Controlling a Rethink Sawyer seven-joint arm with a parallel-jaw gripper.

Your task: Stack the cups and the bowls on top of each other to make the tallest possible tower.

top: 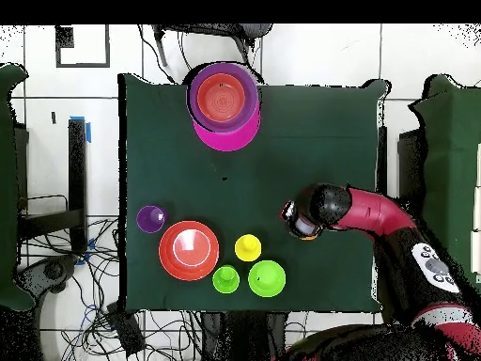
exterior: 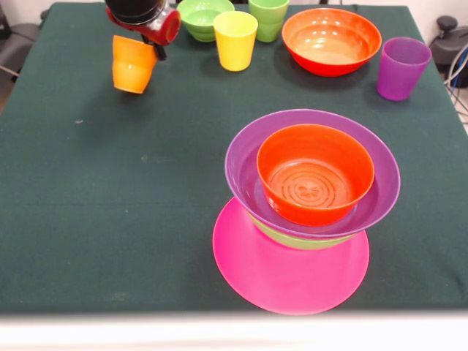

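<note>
The gripper (exterior: 143, 33) hangs at the far left of the table (exterior: 110, 183) in the front view, with the orange cup (exterior: 133, 64) clamped between its jaws. The cup is tilted and lifted clear of the green cloth. In the overhead view the red and black arm (top: 371, 209) reaches in from the right and hides the cup beneath the wrist.

The tower (exterior: 307, 212) stands near the front edge of the table. It consists of a plate and 3 bowls:
1. The pink plate (exterior: 285, 274) forms the wide base.
2. The light green bowl (exterior: 303, 240) sits on it; only a thin edge is visible.
3. The purple bowl (exterior: 245, 157) rests on the green one, shifted toward the robot so that the pink base shows in front.
4. An orange-red bowl (exterior: 314, 175) nests upright inside the purple bowl.

The remaining items line the far edge, well apart from the tower:
- a small green bowl (exterior: 199, 16)
- the yellow cup (exterior: 235, 40), just in front of it
- the light green cup (exterior: 268, 17)
- the second orange-red bowl (exterior: 331, 40)
- the purple cup (exterior: 401, 67), at the far right

All 3 of these cups stand upright on the table.
</note>
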